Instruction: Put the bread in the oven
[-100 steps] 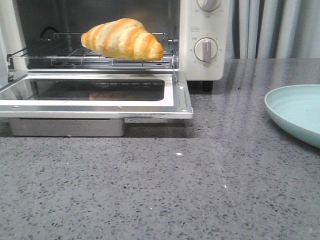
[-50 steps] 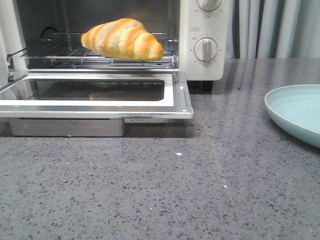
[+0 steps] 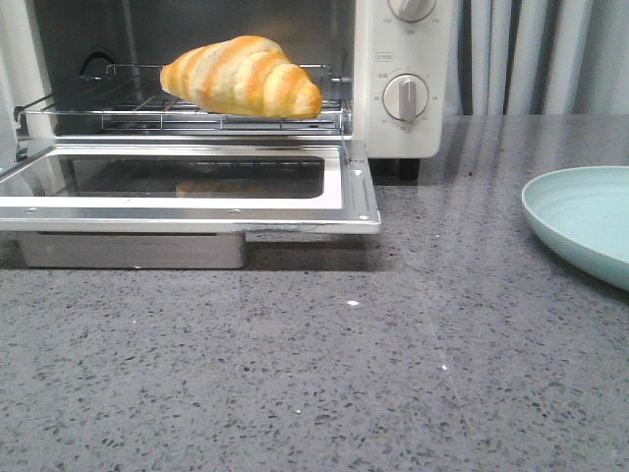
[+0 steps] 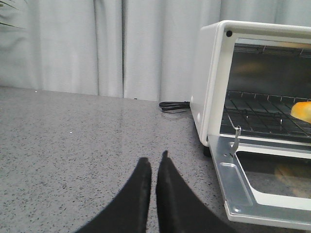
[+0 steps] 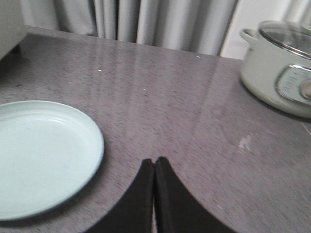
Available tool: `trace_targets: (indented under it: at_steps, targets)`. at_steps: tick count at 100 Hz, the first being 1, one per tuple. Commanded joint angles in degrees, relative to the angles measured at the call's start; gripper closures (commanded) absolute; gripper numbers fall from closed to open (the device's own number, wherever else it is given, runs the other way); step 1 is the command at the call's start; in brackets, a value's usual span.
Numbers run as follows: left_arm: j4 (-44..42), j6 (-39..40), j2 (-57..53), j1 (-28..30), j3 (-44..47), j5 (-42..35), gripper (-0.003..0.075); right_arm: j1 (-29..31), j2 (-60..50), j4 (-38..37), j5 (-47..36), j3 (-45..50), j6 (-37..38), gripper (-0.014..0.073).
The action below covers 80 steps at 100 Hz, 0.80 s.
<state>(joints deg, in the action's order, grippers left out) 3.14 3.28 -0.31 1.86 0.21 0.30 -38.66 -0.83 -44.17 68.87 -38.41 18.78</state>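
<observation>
- Bread [image 3: 242,88] lies on the wire rack [image 3: 118,108] inside the oven [image 3: 393,88], whose door [image 3: 187,202] hangs flat open at the tabletop's [image 3: 344,374] far left.
- Left gripper [image 4: 154,165]: fingers together, holding nothing, near the oven's side.
- Right gripper [image 5: 154,165]: fingers together, empty, beside the pale green plate [image 5: 43,155] by the tabletop's right edge.

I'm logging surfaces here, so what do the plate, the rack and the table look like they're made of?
Plate: pale mint, matte, likely plastic or ceramic, with a plain, smooth surface. Rack: shiny thin metal wire. Table: grey speckled stone or stone-look top, polished enough to reflect the curtains.
</observation>
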Motion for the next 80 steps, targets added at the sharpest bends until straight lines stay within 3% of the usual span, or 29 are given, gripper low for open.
trace_targets:
  at_steps: [1, 29, 48, 60, 80]
  targets:
    - [0.21, 0.11, -1.71, -0.5, 1.33, -4.57, 0.074, -0.19, -0.81, 1.01, -15.98, 2.78, -0.14, 0.0644]
    - [0.21, 0.11, -1.71, -0.5, 1.33, -4.57, 0.074, -0.19, -0.81, 17.43, -55.74, 23.25, -0.14, 0.0644]
    - [0.21, 0.11, -1.71, -0.5, 1.33, -4.57, 0.074, -0.19, -0.81, 32.04, -76.14, 35.06, -3.49, 0.0644]
    - [0.21, 0.11, -1.71, -0.5, 1.33, -4.57, 0.074, -0.19, -0.81, 36.17, -81.45, 38.74, -4.82, 0.0644]
    - [0.21, 0.11, -1.71, -0.5, 1.33, -4.57, 0.074, 0.06, -0.81, 39.76, -81.33, 39.75, -10.47, 0.0644]
